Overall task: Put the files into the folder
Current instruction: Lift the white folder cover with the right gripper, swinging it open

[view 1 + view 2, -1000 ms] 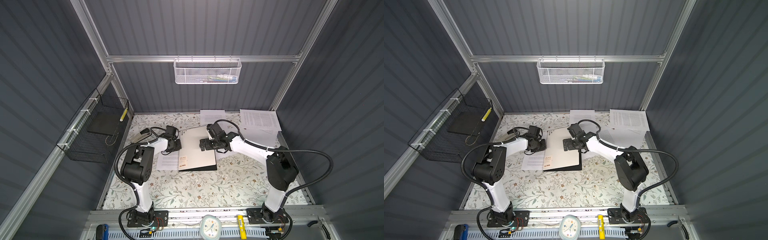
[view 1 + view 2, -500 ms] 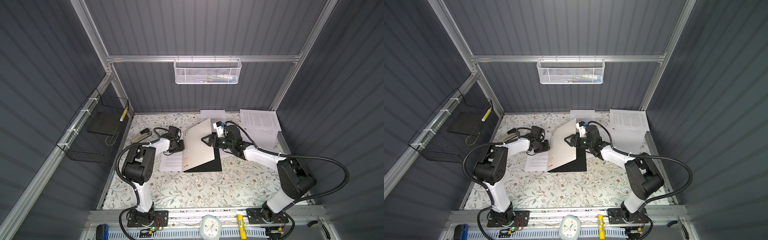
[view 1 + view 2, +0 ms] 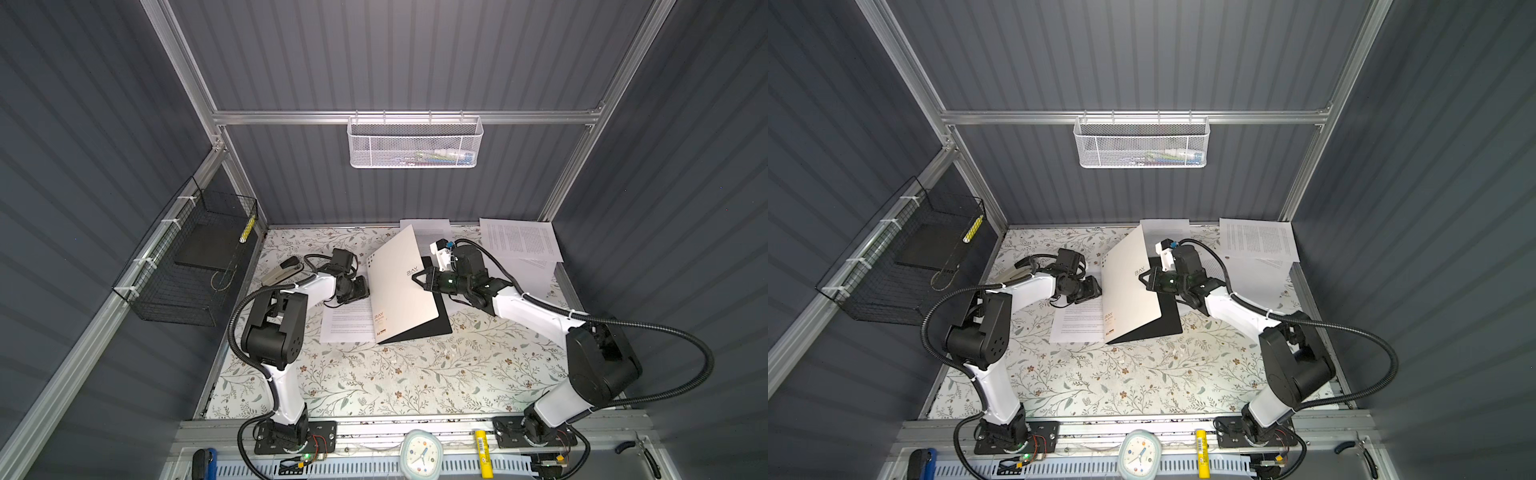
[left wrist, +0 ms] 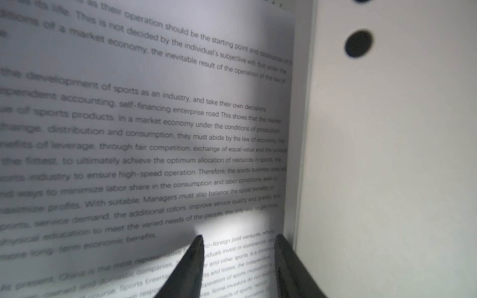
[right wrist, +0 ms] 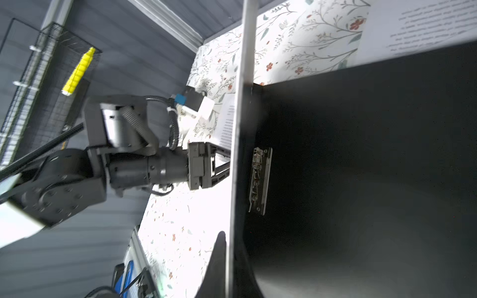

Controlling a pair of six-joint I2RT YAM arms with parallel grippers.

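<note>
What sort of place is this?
Likely a robot test booth: left arm and right arm bolted to a rail, grey panelled walls on an aluminium frame, folder and printed sheets on a flowered tabletop.

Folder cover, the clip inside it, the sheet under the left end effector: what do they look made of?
Folder cover: likely stiff card or plastic board, matte light grey outside, black inside; flat though raised by one edge.
Clip: metal, bare and glinting, with spring parts showing.
Sheet: thin white paper, matte, printed with black text, lying flat.
</note>
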